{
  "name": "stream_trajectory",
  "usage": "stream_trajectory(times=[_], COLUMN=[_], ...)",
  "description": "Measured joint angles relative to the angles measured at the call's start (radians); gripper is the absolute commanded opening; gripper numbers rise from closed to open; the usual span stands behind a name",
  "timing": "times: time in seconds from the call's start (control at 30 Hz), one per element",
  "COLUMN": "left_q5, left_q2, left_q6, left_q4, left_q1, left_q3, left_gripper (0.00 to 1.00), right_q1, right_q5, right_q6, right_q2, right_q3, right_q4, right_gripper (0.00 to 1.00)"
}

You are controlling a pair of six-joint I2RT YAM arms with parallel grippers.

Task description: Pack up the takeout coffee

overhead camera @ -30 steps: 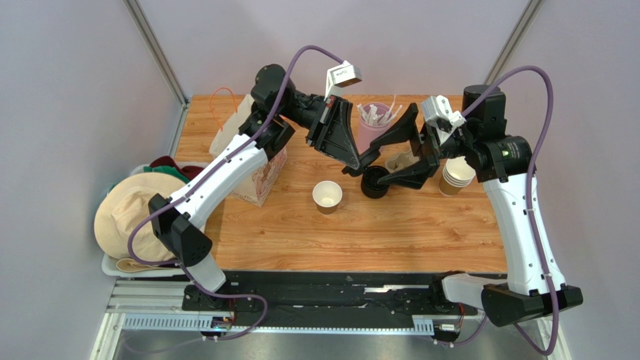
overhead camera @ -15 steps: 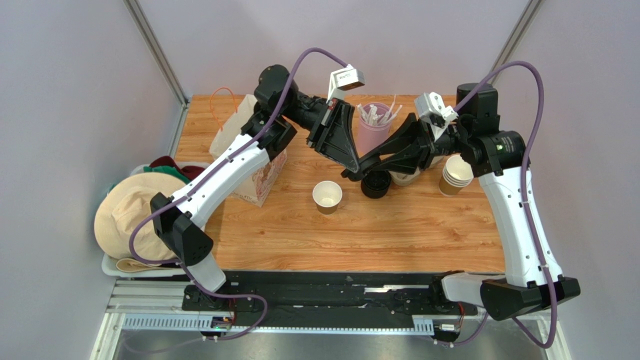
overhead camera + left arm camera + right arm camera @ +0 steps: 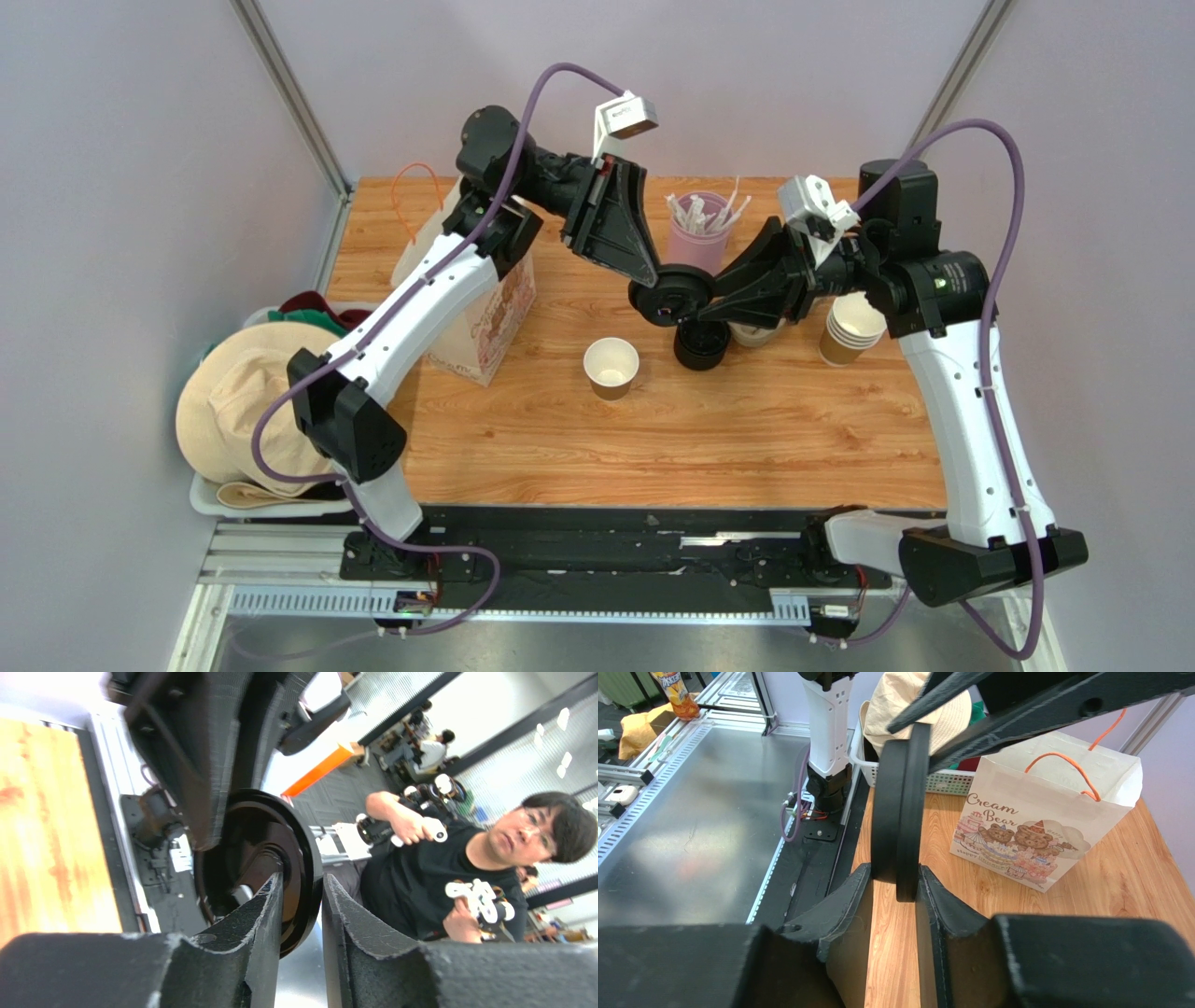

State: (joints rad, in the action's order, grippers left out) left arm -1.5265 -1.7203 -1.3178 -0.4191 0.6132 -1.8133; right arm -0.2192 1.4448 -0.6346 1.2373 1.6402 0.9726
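Counter [image 3: 786,434] centre held the open cup [image 3: 610,367]. Above it, slightly toward the far edge, the lid [image 3: 899,805] hung on edge, clamped by the right end effector [image 3: 896,882]. The left end effector [image 3: 302,903] straddled the lid's rim, narrowly parted, grip indeterminate. The cup lay below both end effectors, about equally near to each.

Bright even light, soft shadows, wrist foregrounds seemingly blurred

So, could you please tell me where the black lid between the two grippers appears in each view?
Top external: the black lid sits at picture centre, up and right of the open paper cup.
Left wrist: centre, its rim between the fingers.
Right wrist: upper centre, edge-on between the fingers.
Shared landmark: the wooden table, present in all three.
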Motion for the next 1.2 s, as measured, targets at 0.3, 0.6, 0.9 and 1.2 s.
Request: stream_trajectory(times=[0.3,0.6,0.9,1.2], left_q5=[0.019,0.021,0.021,0.026], left_q2=[-0.059,-0.063,-0.07,-0.058], left_q6=[-0.084,-0.136,-0.164,-0.125], left_q4=[-0.116,-0.197,-0.262,-0.318], left_q1=[-0.038,-0.038,-0.073,-0.104], left_q3=[-0.021,-0.023,-0.136,-0.08], left_gripper=[0.38,0.48,0.68,0.96], right_q1=[-0.002,-0.002,-0.002,-0.002], right_q5=[0.023,0.031,0.031,0.032], right_q6=[0.034,0.064,0.106,0.177], right_q2=[-0.005,-0.005,-0.006,-0.01], right_q3=[0.0,0.005,0.011,0.011], right_q4=[0.007,0.002,-0.011,-0.065], right_gripper=[0.0,0.0,0.0,0.0])
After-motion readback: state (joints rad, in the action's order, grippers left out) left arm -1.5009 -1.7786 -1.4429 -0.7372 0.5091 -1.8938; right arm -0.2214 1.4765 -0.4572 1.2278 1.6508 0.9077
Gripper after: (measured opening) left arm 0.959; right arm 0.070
